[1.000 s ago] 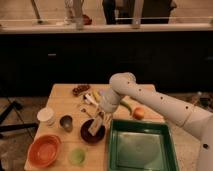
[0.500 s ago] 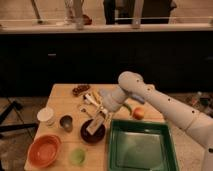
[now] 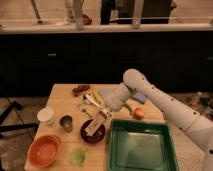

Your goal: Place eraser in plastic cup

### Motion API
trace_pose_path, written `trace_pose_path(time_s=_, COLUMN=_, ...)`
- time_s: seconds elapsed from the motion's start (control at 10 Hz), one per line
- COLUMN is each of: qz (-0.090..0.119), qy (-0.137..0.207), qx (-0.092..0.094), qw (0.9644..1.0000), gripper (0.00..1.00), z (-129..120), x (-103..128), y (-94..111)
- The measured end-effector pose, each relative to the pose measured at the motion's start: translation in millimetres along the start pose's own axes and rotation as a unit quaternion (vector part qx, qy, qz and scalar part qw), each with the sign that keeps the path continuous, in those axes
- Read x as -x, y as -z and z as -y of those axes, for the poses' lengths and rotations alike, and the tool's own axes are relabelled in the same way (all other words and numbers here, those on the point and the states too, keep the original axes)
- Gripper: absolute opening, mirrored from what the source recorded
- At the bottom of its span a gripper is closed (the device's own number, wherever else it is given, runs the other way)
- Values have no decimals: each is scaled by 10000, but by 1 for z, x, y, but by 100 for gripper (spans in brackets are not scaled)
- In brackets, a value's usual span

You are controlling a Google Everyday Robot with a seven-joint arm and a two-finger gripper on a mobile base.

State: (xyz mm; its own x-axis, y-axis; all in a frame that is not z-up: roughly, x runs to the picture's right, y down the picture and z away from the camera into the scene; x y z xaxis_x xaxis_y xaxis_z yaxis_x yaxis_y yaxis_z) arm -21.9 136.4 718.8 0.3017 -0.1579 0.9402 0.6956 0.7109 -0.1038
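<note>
1. Best guess at the step: this is the pick-up, just turning into the carry. The claw [image 3: 102, 116] is closed tight on the upper end of the pale cream rectangular eraser [image 3: 92, 127].
2. The eraser hangs tilted, with its low end pointing front-left, right over the dark round shallow bowl [image 3: 95, 138] in the middle of the wooden worktop [image 3: 60, 102]. I can't tell whether that low end rests on the bowl or hangs just clear of it.
3. The target is the small translucent light-green plastic cup [image 3: 77, 156]. It sits at the front of the worktop, near the big orange bowl [image 3: 45, 150] and front-left of the dark bowl. It looks empty, so the drop-off isn't done yet.
4. What the next move needs, imo:
   - Lift enough to clear the dark bowl's rim, then swing front-left until the eraser is over the cup.
   - The block looks longer than the cup's mouth is wide, so it probably has to go in end first, stood more upright than it hangs now.
   - That little cup also looks light enough to tip if it gets nudged.
5. Arm pose: the white robot arm [image 3: 165, 105] reaches in from the right, passing behind the green rectangular tray [image 3: 142, 150]. It bends at a rounded joint near the back of the worktop. From there the wrist angles down and to the left, toward the dark bowl.
</note>
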Motion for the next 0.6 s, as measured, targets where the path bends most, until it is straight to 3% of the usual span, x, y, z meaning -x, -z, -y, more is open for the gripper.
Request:
trace_pose_path(time_s=0.3, qz=254, qy=376, qx=177, qw=9988, gripper=15, z=5, x=28, y=-6)
trace_pose_path(time_s=0.6, qz=683, qy=766, qx=376, qw=9940, gripper=15, z=11, x=64, y=-23)
